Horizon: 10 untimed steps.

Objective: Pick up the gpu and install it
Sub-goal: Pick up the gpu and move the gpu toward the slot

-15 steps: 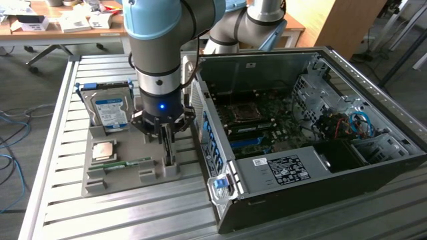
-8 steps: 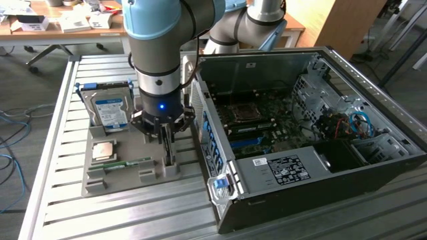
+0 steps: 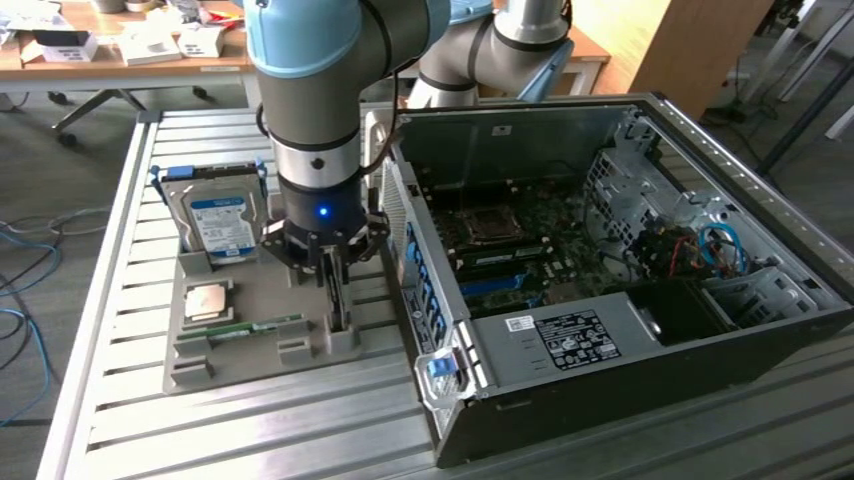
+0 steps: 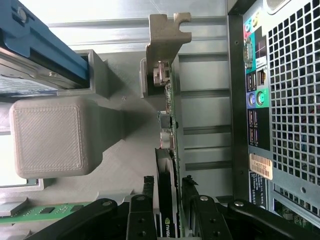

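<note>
The gpu (image 3: 336, 300) stands on edge in a slot of the grey holder tray (image 3: 240, 368), just outside the open computer case (image 3: 601, 300). My gripper (image 3: 334, 278) has come straight down over it. In the wrist view the gpu (image 4: 167, 125) runs away from me, with its silver bracket (image 4: 167, 32) at the far end. My gripper (image 4: 167, 182) has a black finger on either side of the card's near end. The card still sits in its slot.
The tray also holds a silver hard drive (image 3: 220, 225) with a blue label, a square chip (image 3: 207, 300) and a green memory stick (image 3: 254, 328). The case's rear panel (image 4: 295, 100) stands close beside the card. The motherboard (image 3: 514, 240) lies exposed inside the case.
</note>
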Tool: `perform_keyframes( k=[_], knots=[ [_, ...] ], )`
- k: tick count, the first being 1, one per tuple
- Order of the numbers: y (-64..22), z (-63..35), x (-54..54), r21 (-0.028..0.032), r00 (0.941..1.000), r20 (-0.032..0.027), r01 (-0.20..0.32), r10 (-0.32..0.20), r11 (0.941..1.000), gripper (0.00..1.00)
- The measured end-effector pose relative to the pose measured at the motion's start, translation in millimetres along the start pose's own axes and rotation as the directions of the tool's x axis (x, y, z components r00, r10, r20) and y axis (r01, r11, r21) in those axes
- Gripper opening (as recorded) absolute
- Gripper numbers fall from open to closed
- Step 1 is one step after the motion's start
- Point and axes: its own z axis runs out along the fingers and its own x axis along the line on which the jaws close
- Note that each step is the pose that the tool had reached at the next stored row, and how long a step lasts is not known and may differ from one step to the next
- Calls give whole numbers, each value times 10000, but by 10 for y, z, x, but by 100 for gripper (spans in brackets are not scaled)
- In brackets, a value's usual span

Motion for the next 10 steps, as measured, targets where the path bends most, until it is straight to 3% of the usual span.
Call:
perform_keyframes(
  k=[10],
  knots=[
    [1, 0, 0, 0, 10000, 0, 0, 0, 10000, 36]
  ],
)
